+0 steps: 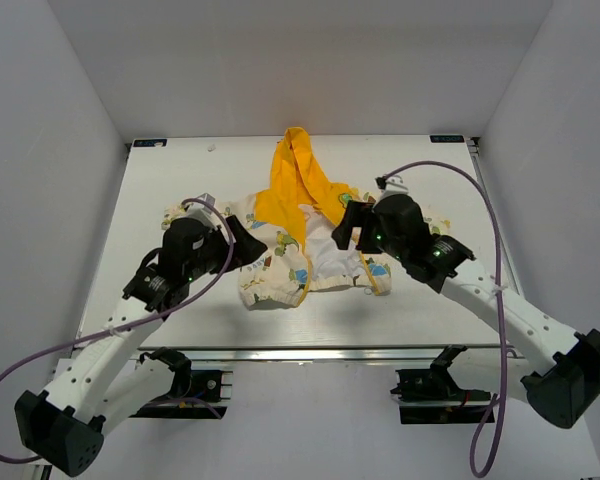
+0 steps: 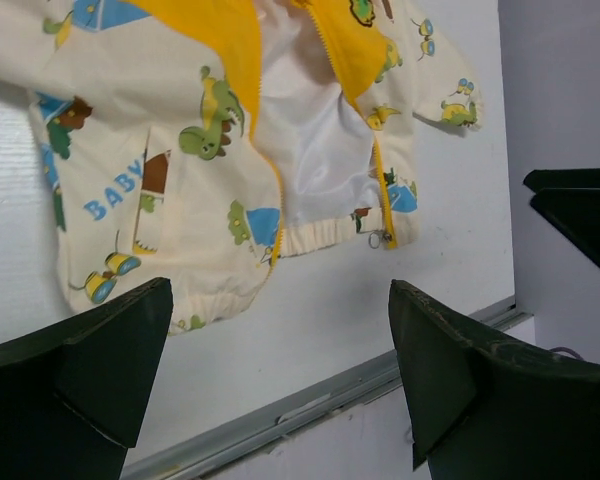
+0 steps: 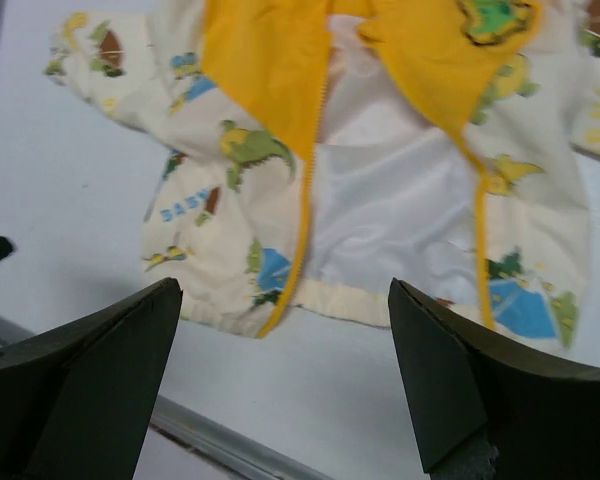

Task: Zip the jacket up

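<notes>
Jacket [image 1: 280, 272] lies flat on the table [image 1: 180, 180], front open, under and just ahead of both wrists, hem toward the arm bases and yellow hood [image 1: 295, 165] on the far side.

Left gripper [image 2: 280, 300]: fingers spread wide, nothing between them, hovering above the hem.
Right gripper [image 3: 285, 295]: also spread and empty, hovering over the open front.

The two zipper edges [image 3: 302, 230] are parted, with white lining showing between them. A small metal pull [image 2: 380, 238] sits at the bottom of the edge nearer the right gripper.

Handling, as judged:
- The fabric looks thin, light and limp, so it will probably bunch and slide on the smooth table rather than resist.
- Nothing looks fragile.
- Best holds: pinch the elastic hem [image 2: 320, 238] right beside the zipper base to anchor it, and take the pull tab itself with the other fingertips.
- The tab is tiny, so a miss is likely.
</notes>
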`<control>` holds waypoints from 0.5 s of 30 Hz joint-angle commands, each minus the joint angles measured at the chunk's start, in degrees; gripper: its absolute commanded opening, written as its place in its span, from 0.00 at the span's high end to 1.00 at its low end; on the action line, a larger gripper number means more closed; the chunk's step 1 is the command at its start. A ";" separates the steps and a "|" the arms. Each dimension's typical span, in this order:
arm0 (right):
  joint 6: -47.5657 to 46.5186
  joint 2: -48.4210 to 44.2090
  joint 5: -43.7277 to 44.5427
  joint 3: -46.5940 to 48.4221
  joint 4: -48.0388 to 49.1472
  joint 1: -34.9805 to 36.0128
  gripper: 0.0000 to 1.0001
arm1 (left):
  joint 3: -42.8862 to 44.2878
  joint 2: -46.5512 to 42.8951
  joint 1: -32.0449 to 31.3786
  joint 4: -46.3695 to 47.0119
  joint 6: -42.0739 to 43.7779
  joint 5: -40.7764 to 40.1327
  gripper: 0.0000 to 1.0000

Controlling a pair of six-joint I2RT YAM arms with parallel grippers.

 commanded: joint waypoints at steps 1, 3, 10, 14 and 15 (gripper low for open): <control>-1.55 -2.11 3.14 -4.20 -8.63 -5.82 0.11 | 4.07 5.33 0.02 4.19 3.06 3.88 0.02; -3.30 -2.56 -0.82 -6.57 -11.90 -9.61 0.11 | 7.15 8.51 0.11 -0.38 4.57 5.11 0.02; -7.52 0.77 8.30 -9.21 -19.83 -13.15 0.11 | 3.39 13.97 -0.06 0.82 6.34 9.93 0.02; -13.40 2.88 2.88 -9.22 -17.29 -12.97 0.11 | 2.33 15.99 -0.06 1.98 5.64 9.86 0.02; -17.16 3.32 0.51 -9.04 -16.49 -12.19 0.11 | 2.24 16.43 -0.15 1.98 5.55 9.77 0.02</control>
